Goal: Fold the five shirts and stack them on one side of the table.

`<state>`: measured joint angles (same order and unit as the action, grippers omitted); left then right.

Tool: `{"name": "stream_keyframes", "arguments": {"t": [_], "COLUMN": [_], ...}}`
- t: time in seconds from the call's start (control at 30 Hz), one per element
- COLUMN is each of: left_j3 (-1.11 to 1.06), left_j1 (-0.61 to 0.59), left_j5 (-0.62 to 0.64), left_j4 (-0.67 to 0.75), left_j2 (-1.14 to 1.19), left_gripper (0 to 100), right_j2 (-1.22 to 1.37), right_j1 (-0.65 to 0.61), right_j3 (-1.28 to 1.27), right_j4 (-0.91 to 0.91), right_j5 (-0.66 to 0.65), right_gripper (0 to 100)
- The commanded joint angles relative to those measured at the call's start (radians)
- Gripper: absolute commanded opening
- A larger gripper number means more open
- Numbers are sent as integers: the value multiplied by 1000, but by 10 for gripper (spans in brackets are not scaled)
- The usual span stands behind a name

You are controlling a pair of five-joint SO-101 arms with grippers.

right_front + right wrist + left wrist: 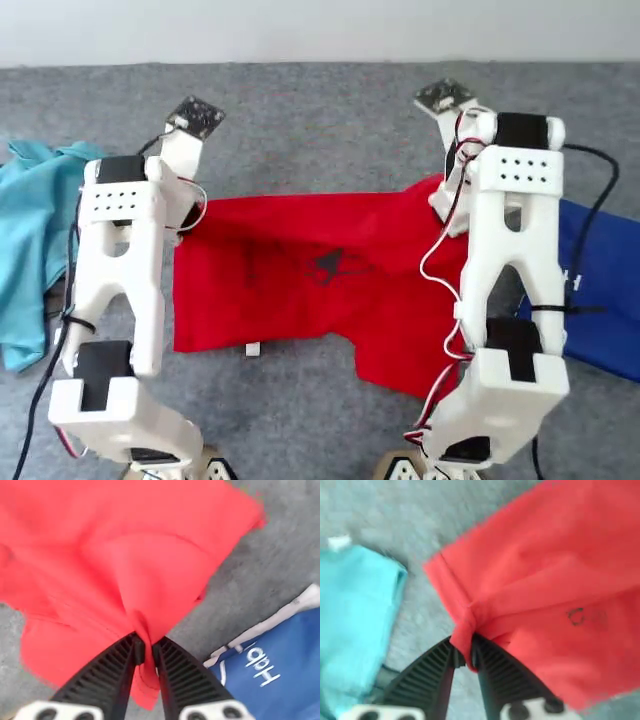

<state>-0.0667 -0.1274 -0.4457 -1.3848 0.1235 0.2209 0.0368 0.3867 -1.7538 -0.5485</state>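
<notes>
While beneath red shirt [290, 270], grey table [320, 120] — white wall [320, 30].

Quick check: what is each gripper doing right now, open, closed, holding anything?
Left gripper: closed, pinching a bunched edge of the red shirt.
Right gripper: closed, pinching the red shirt too.

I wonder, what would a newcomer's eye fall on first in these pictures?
The red shirt lies spread across the middle of the table. The left gripper and the right gripper each pinch a bunch of its cloth at opposite ends. A teal shirt lies beyond the left gripper, a blue shirt beyond the right one.
</notes>
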Motion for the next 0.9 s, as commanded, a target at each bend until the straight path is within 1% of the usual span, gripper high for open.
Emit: {"name": "stream_keyframes", "arguments": {"t": [0.0,0.33,0.57,0.73,0.87], "left_j3": [42,25,-13,-68,-119], "left_j1": [0,0,-2,-11,-14], "left_j5": [-14,-15,-41,-41,-43], "left_j4": [-58,-178,-241,-241,-224], "left_j2": [8,23,21,14,-68], "left_gripper": [13,13,13,13,15], "right_j2": [-105,-337,-401,-409,-406], "right_j1": [4,2,5,5,5], "right_j3": [-100,-491,-592,-667,-700], "right_j4": [-45,-42,-42,-39,-10], "right_j5": [5,-40,-40,-40,-41], "right_gripper": [15,15,13,13,14]}}
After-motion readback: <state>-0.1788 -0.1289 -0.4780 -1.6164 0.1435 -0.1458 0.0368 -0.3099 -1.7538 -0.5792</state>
